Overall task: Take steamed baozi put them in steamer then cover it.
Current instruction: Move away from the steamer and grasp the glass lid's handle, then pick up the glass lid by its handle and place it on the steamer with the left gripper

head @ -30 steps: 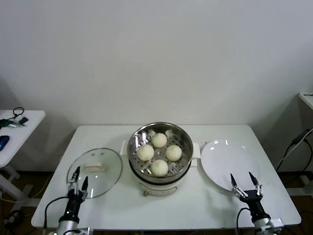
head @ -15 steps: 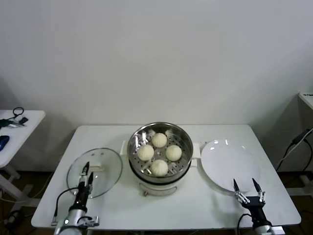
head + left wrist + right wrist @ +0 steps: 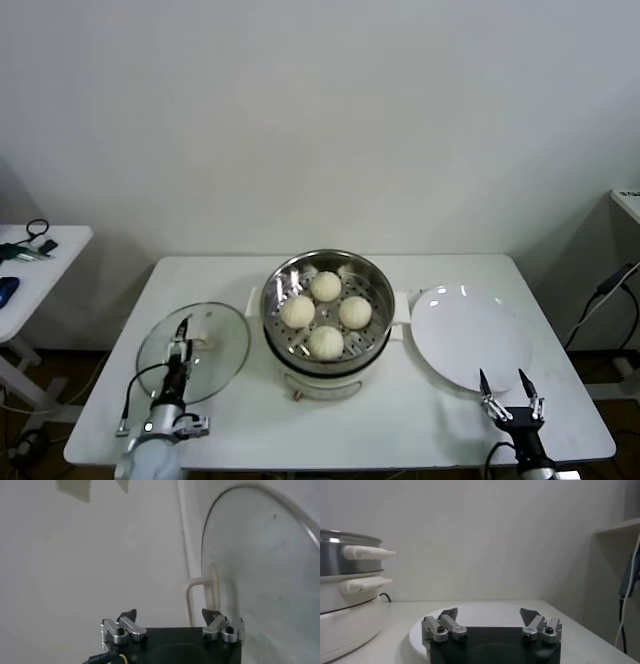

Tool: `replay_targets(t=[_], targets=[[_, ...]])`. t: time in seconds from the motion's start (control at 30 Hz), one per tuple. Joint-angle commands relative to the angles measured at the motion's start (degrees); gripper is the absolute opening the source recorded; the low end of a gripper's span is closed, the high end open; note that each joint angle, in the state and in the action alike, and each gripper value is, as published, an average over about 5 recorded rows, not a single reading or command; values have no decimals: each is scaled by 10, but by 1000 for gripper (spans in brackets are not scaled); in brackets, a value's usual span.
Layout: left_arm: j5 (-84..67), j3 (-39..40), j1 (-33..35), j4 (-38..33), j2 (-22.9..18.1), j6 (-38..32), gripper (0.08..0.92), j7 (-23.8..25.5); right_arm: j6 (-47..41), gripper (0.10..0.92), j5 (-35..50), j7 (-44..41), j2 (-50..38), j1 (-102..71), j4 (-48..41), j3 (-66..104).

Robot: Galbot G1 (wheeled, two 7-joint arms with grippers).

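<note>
4 steamed baozi [image 3: 325,314], smooth cream-white domes, sit in a diamond on the perforated tray inside the steamer [image 3: 328,352]; steamer = round shiny stainless pot w/ cream-white base + side handles, at table centre, uncovered; in right wrist view its steel wall and two cream handles [image 3: 367,552] show stacked one above the other; cover [image 3: 222,345] = round clear glass lid, metal rim, cream bar handle [image 3: 205,338], lies flat on the table just left of the steamer, apart from it; left gripper [image 3: 181,335] hangs over the lid near the bar handle, turned on its side, jaws wide apart, nothing between them; left wrist view shows the glass disc [image 3: 260,570] and pale handle loop ahead of the fingertips [image 3: 131,615]; white plate [image 3: 470,335], flat, glossy, round, bare, right of the steamer; right gripper [image 3: 509,383] low at the table's front edge just by the plate's near rim, jaws spread, holding nothing; white table [image 3: 390,420] matte; small side table [image 3: 50,245] far left w/ dark items, can't tell what.
</note>
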Motion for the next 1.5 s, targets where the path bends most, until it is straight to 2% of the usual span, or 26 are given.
replay_targets(t=[0.03, 0.17, 0.7, 0.83, 0.97, 1.17, 1.5], targets=[[12, 4, -25, 31, 0, 10, 804, 4, 2, 823, -2, 0, 5, 0, -2, 0], [5, 4, -25, 29, 1, 18, 710, 12, 2, 823, -4, -1, 10, 2, -5, -3], [-14, 8, -17, 10, 3, 22, 242, 31, 4, 823, -13, -1, 13, 2, -2, -3], [-20, 10, -14, 8, 4, 24, 151, 33, -1, 823, -17, 4, 14, 3, 4, 0], [-38, 8, -10, -12, 5, 25, 136, 36, -19, 823, -33, 21, 14, 1, 17, 8], [-89, 0, 1, -87, 21, 28, 136, 60, -38, 823, -51, 45, 11, 1, 24, 18], [-223, -28, 20, -244, 123, 89, 136, 154, -51, 823, -76, 82, 13, 8, 27, 25]])
